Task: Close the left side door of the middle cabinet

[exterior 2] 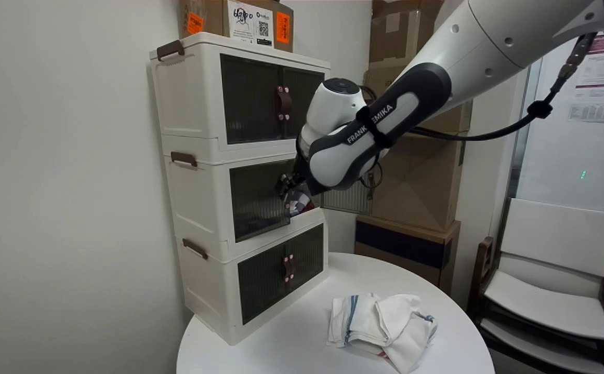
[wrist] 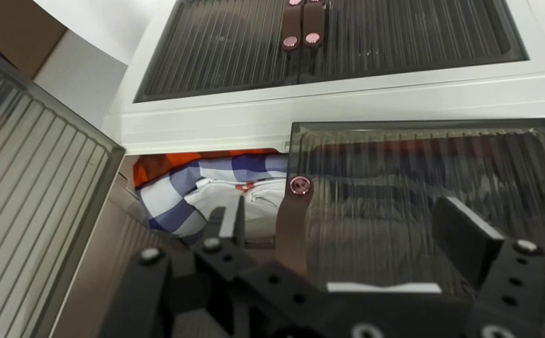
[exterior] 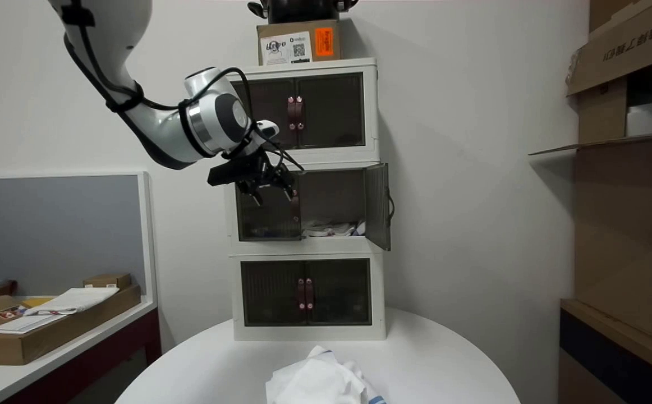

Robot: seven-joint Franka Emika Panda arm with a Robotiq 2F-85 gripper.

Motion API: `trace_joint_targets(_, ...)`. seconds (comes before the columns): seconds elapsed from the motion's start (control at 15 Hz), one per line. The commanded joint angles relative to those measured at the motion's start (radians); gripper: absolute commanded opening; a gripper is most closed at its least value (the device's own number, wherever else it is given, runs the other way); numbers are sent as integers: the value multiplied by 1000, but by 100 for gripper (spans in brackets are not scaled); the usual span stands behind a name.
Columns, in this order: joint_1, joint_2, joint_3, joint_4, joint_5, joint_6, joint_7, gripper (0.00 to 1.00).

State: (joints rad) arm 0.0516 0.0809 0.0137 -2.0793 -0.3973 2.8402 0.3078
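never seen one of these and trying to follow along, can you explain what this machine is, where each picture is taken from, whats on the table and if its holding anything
The machine is a single robot arm. Two pictures look at it from different places outside; the close-up is taken from its wrist and appears upside down.

On the round white table stand three stacked white cabinets, with white cloth lying nearby. In the middle cabinet, the right door, seen from the front, is swung wide open, showing checked cloth inside. The left door looks nearly shut; whether fully, I can't tell.

The jaws are spread open in front of it, and nothing appears held between them.
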Motion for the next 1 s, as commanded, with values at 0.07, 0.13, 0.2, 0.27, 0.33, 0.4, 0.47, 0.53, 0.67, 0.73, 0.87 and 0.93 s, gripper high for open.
trace_joint_targets(0.07,-1,93,9,128,123,7,-112,100)
trace_joint_targets(0.13,-2,110,18,152,164,2,-144,100)
trace_joint_targets(0.2,-2,124,24,174,196,-3,-172,100)
trace_joint_targets(0.27,-2,138,31,197,226,-9,-195,100)
trace_joint_targets(0.33,-1,152,37,218,251,-14,-216,100)
trace_joint_targets(0.4,-1,165,43,237,273,-15,-234,100)
trace_joint_targets(0.47,0,179,47,255,289,-18,-248,100)
trace_joint_targets(0.53,1,192,51,273,301,-18,-260,100)
trace_joint_targets(0.67,2,220,55,310,315,-22,-278,100)
trace_joint_targets(0.73,3,233,55,327,315,-21,-284,100)
trace_joint_targets(0.87,3,253,54,353,312,-17,-297,100)
trace_joint_targets(0.93,3,258,55,359,313,-18,-305,100)
